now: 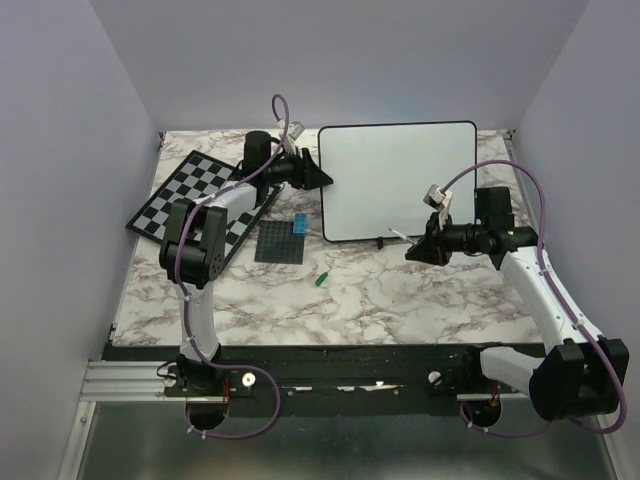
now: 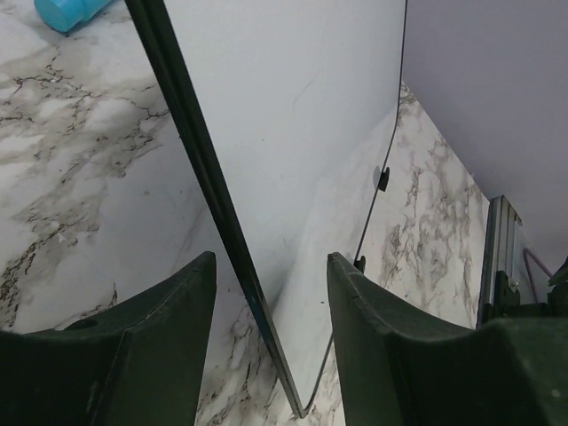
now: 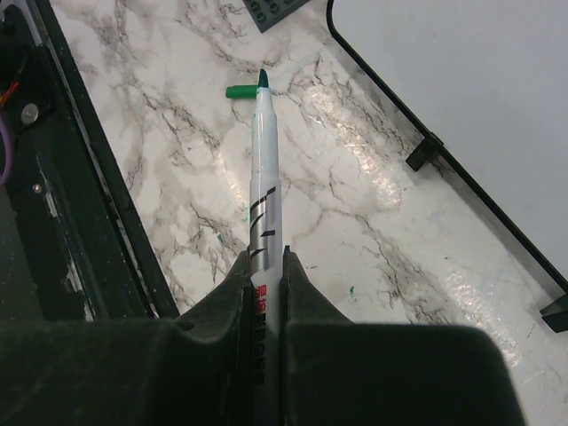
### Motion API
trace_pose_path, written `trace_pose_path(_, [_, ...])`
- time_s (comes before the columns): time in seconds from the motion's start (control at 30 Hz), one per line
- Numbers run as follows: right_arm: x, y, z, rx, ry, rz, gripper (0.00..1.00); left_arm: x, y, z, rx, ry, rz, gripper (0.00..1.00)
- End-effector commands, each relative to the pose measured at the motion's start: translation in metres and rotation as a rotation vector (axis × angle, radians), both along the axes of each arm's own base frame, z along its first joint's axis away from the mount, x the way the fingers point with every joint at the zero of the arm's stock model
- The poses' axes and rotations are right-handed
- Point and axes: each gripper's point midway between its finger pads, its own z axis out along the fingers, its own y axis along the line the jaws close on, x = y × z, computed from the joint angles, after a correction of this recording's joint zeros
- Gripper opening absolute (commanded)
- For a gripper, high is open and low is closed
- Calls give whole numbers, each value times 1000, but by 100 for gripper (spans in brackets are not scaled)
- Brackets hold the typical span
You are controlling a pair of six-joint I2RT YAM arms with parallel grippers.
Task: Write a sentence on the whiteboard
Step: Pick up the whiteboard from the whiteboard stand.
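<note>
Now the left gripper [image 2: 271, 264] is straddling the left edge of the whiteboard [image 1: 400, 170], jaws apart; the board is sitting far-centre on the surface [image 1: 400, 300], and the right gripper [image 3: 264, 262] is pinching a green marker [image 3: 263, 151]

Nothing here can actually be read.
The marker [image 3: 264, 222] carries small red print low on its barrel, just where the right gripper [image 3: 264, 266] pinches it, too blurred and half-hidden to make out.
</note>
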Motion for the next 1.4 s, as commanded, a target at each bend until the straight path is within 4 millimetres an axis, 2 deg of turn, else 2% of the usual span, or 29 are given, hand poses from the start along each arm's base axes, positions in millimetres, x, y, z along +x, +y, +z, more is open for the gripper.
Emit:
trace_pose_path(0.0, [1, 2, 8, 22, -6, 24, 1, 5, -9, 10, -49, -38, -54, 58])
trace_pose_path(0.27, [1, 2, 7, 25, 3, 27, 1, 3, -15, 6, -102, -59, -122, 52])
trace_pose_path(0.57, [1, 2, 6, 25, 9, 32, 0, 3, -21, 6, -161, -42, -165, 53])
trace_pose_path(0.63, [1, 2, 6, 24, 10, 32, 0, 3, -21, 3, -164, -29, -172, 49])
trace_pose_path(0.67, [1, 1, 5, 23, 10, 30, 1, 3, -22, 4, -167, -35, -174, 46])
trace_pose_path(0.7, [1, 2, 5, 23, 13, 31, 0, 4, -22, 3, -169, -34, -178, 34])
trace_pose_path(0.73, [1, 1, 5, 22, 12, 31, 0, 3, -22, 3, -172, -32, -185, 26])
trace_pose_path(0.77, [1, 2, 4, 22, 15, 32, 1, 3, -23, 5, -181, -34, -185, 16])
trace_pose_path(0.8, [1, 2, 4, 23, 15, 33, 0, 3, -23, 7, -184, -38, -187, 0])
trace_pose_path(0.83, [1, 1, 4, 23, 18, 32, 1, 3, -23, 9, -187, -43, -186, 0])
trace_pose_path(1.0, [0, 2, 6, 25, 13, 37, 1, 1, -22, 37, -226, -97, -190, 0])
trace_pose_path(1.1, [-1, 2, 7, 29, 10, 43, 1, -1, -19, 61, -252, -149, -189, 0])
trace_pose_path(1.23, [-3, 2, 13, 39, -10, 49, 0, -8, -17, 103, -312, -194, -180, 0])
trace_pose_path(1.37, [-6, 1, 23, 62, -26, 53, 1, -11, -14, 131, -341, -236, -133, 0])
